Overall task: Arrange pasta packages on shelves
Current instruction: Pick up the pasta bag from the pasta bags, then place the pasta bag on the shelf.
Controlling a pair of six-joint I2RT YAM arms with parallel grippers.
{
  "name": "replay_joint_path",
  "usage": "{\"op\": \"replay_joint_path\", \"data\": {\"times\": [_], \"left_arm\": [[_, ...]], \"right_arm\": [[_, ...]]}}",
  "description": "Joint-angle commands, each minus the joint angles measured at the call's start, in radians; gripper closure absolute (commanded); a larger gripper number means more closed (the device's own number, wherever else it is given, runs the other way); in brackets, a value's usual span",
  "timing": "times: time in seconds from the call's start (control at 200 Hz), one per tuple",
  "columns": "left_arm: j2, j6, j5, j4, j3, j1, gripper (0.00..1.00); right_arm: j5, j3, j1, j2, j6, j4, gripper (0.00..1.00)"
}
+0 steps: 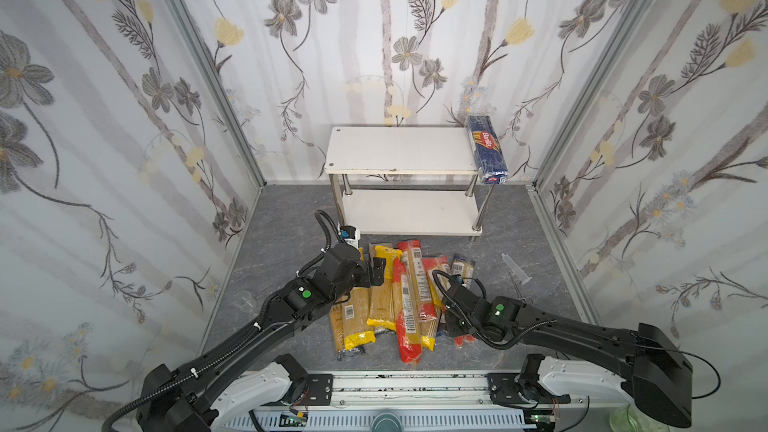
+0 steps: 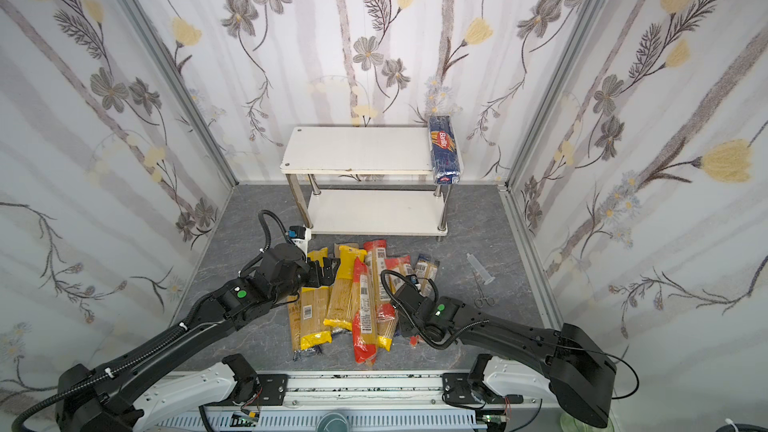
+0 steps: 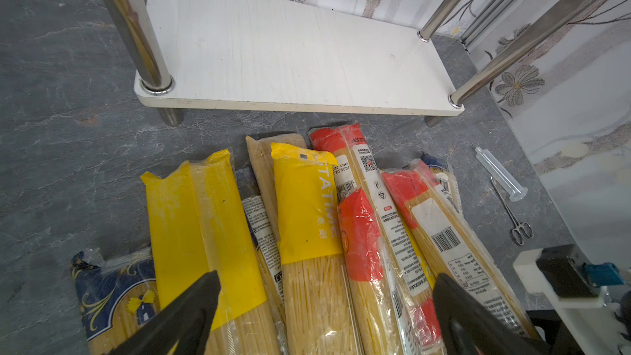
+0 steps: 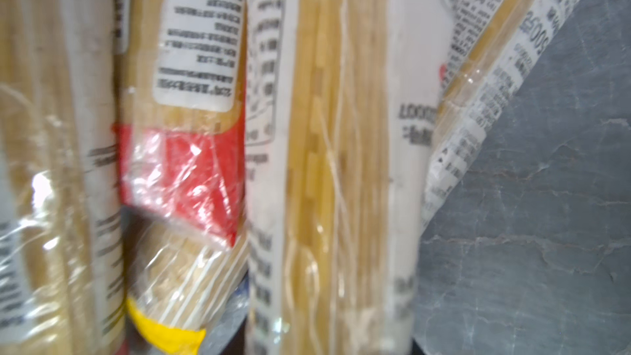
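With the right end effector [image 1: 452, 326] buried among clear tan-spaghetti bags [image 1: 409, 284] heaped on the grey counter [image 1: 270, 243], its grip hidden, and the left end effector [image 3: 326, 276] spread above, pinch one bag mid-length and carry it level to the white two-tier shelves [image 1: 395, 147].

Both top views: high over the near edge, angled down at the back wall [image 1: 374, 35], wide, whole cell with shelves [image 1: 399, 151] and pasta packages [image 1: 409, 297]. Left wrist: low and near, facing across the packages to the lower board [image 3: 290, 56]; syringe [image 3: 502, 174] shared with both top views. Right wrist: very close on the packages, blurred, grey floor [image 4: 546, 233] alongside.
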Motion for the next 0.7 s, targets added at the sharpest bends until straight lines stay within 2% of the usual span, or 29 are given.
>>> {"op": "replay_joint_path", "data": {"times": [0.0,0.18,0.35,0.54,0.699], "left_arm": [[-0.003,0.010,-0.005,0.026,0.016,0.000,0.00],[-0.016,0.046,-0.014,0.023,0.026,0.001,0.00],[-0.011,0.048,-0.005,0.022,0.051,0.000,0.00],[0.011,0.057,0.007,0.022,0.086,0.001,0.00],[0.022,0.062,0.013,0.022,0.124,0.001,0.00]], "right_arm": [[0.020,0.044,0.002,-0.082,0.017,-0.024,0.76],[0.043,0.158,0.001,-0.246,0.012,-0.131,0.81],[0.089,0.298,0.004,-0.317,-0.003,-0.240,0.81],[0.184,0.549,0.040,-0.325,-0.040,-0.341,0.84],[0.276,0.789,0.050,-0.241,-0.136,-0.385,0.83]]}}
